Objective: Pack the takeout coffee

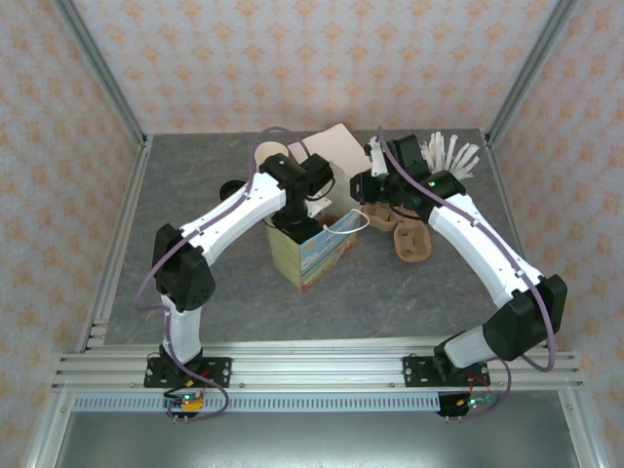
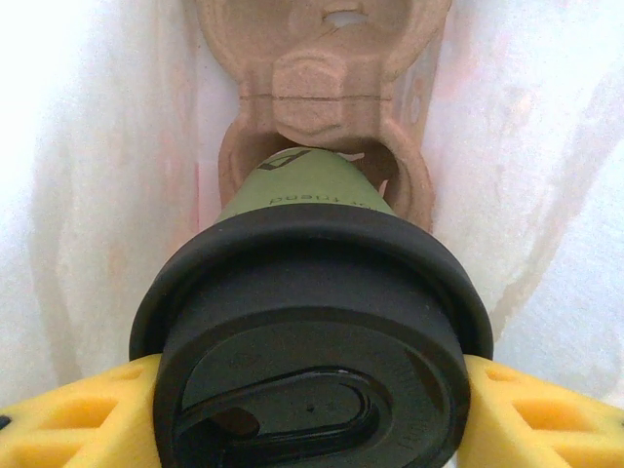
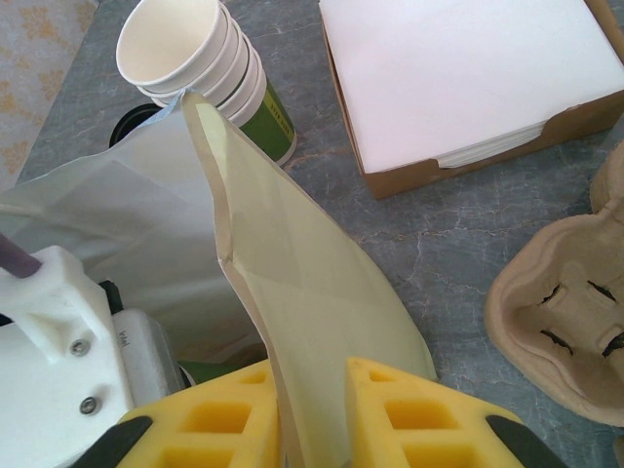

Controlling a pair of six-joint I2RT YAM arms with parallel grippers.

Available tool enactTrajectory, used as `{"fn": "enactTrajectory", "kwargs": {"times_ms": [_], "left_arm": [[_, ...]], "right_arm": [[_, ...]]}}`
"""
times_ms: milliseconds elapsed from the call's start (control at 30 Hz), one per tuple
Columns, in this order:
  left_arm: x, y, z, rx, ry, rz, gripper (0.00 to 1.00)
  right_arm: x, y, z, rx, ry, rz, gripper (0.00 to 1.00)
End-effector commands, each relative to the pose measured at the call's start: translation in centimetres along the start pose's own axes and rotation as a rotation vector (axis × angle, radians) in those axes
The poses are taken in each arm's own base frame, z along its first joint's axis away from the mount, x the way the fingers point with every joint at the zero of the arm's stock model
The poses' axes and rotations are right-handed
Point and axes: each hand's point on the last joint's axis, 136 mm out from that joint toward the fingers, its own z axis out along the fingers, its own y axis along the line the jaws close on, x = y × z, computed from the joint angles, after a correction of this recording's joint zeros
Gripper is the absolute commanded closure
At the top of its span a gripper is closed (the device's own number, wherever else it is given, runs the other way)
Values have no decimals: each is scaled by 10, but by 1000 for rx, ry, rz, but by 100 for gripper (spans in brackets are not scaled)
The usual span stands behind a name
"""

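Grey table (image 1: 409,292); left hand (image 2: 312,395) inside paper bag (image 1: 310,255) grips takeout coffee (image 2: 310,292); right hand (image 3: 314,414) pinches its rim.

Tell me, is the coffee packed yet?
Almost! Done: the carrier lies inside the bag, and the lidded coffee is down in there too. In hand: left fingers grip the coffee, right fingers pinch the bag's edge. Still to do: let go and pull out.

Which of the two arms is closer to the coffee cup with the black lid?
Left. The left gripper holds the takeout coffee at its lid, inside the paper bag. The right gripper is apart from the cup, pinching the bag's rim.
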Motion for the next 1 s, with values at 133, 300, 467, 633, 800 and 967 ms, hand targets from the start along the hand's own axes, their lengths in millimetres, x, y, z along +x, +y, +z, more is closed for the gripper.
{"fn": "enactTrajectory", "kwargs": {"times_ms": [133,300,467,633,800,967], "left_arm": [[-4,7,9,-39,28,24,67],[-4,5,16,-34,39,20,67],[-4,6,17,-37,39,18,67],[-5,5,19,-37,42,19,67],[-5,4,20,-32,42,26,67],[-6,4,18,-29,38,31,67]], "right_arm": [[5,-2,2,18,25,-12,78],[6,0,1,16,27,-13,78],[6,-1,1,19,27,-16,78],[6,-1,1,19,28,-15,78],[5,-1,1,18,25,-15,78],[6,-1,1,19,25,-14,78]]}}
